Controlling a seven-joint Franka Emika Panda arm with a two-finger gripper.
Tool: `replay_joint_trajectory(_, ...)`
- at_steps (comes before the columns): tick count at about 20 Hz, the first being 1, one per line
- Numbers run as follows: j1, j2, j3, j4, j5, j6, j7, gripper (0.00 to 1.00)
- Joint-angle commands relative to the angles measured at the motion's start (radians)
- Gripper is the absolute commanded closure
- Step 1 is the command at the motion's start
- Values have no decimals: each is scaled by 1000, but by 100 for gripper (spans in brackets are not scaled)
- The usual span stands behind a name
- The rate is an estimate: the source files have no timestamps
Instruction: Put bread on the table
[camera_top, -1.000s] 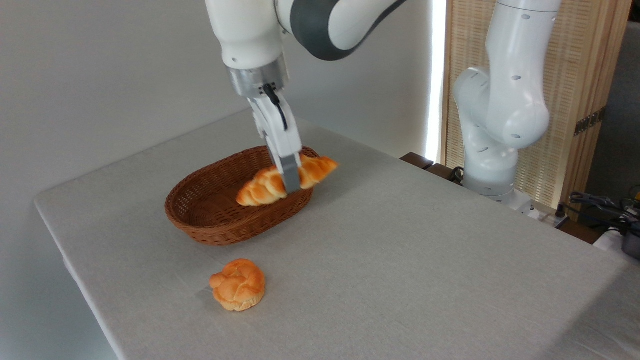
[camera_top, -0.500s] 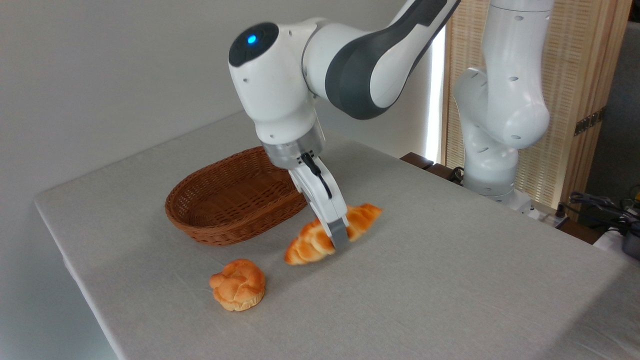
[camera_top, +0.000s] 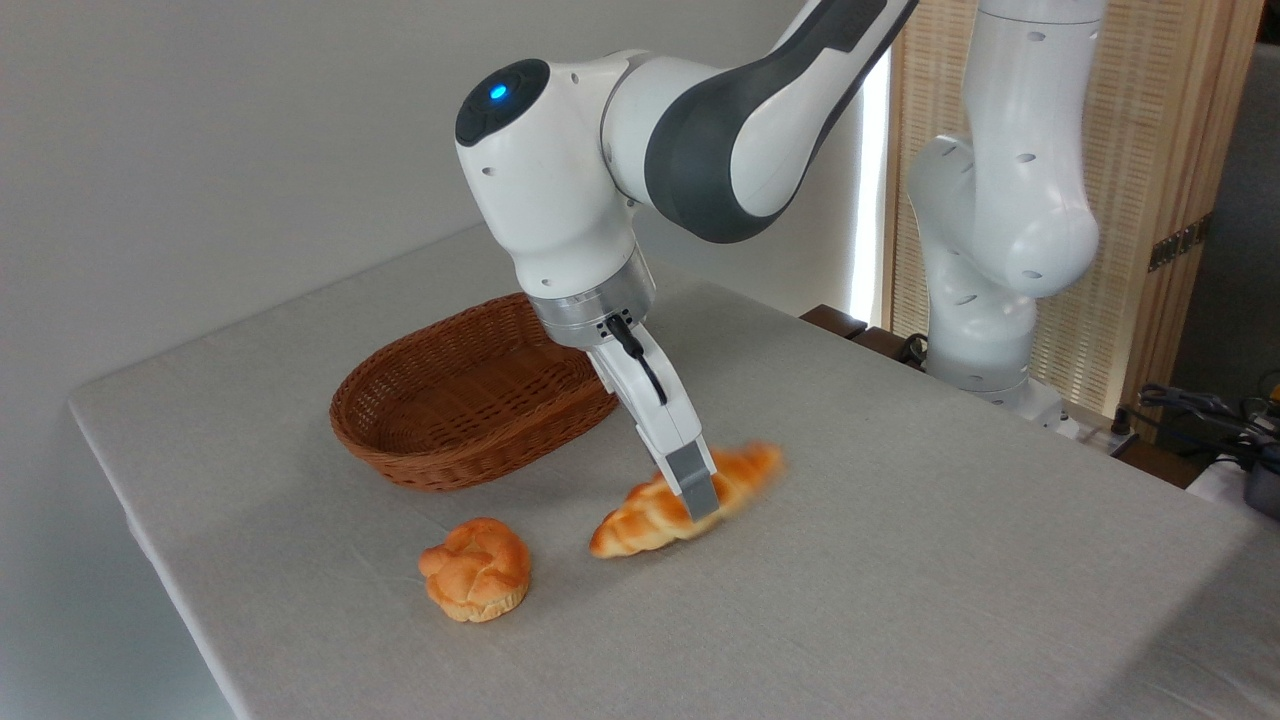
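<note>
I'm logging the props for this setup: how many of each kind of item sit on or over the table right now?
Braided loaf: 1, the bread, on the table at the opening gripper
Round bun: 1, the bun
Wicker basket: 1, the basket, nothing visible in it
Total: 3 things on or over the table

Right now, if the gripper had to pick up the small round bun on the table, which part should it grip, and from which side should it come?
Probably from straight above, closing across the middle of the bun. It sits upright and alone on the table, with bare cloth all around, apart from the bread at the opening gripper and from the basket. Its knotted top is domed, so a grip around its widest part should slip least.
</note>
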Motion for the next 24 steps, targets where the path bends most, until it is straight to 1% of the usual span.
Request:
replay_joint_trajectory(1,-11,-7,10,-6,17,10,4,0)
replay_joint_trajectory(6,-11,-16,10,6,11,-2,2,0)
replay_joint_trajectory(7,-11,-20,10,26,7,-6,1,0)
replay_joint_trajectory(8,-9,-20,7,61,2,-35,-2,0)
replay_joint_trajectory(9,-8,-20,4,101,-15,-72,-1,0)
replay_joint_trajectory(10,4,-18,1,147,-53,-101,-1,0)
replay_joint_trajectory(11,32,-17,-5,190,-96,-123,-2,0)
replay_joint_trajectory(13,118,-17,-63,268,-175,-138,-5,0)
replay_joint_trajectory(14,152,-13,-96,299,-194,-138,-7,0)
replay_joint_trajectory(15,179,-12,-122,333,-193,-138,-9,0)
replay_joint_trajectory(17,213,-6,-139,385,-194,-149,-10,0)
replay_joint_trajectory(19,218,14,-152,435,-191,-164,-12,0)
replay_joint_trajectory(21,253,48,-180,504,-190,-198,-13,0)
replay_joint_trajectory(22,262,62,-192,531,-190,-212,-13,0)
replay_joint_trajectory(23,267,69,-197,543,-188,-214,-27,0)
replay_joint_trajectory(24,267,77,-199,560,-188,-215,-68,0)
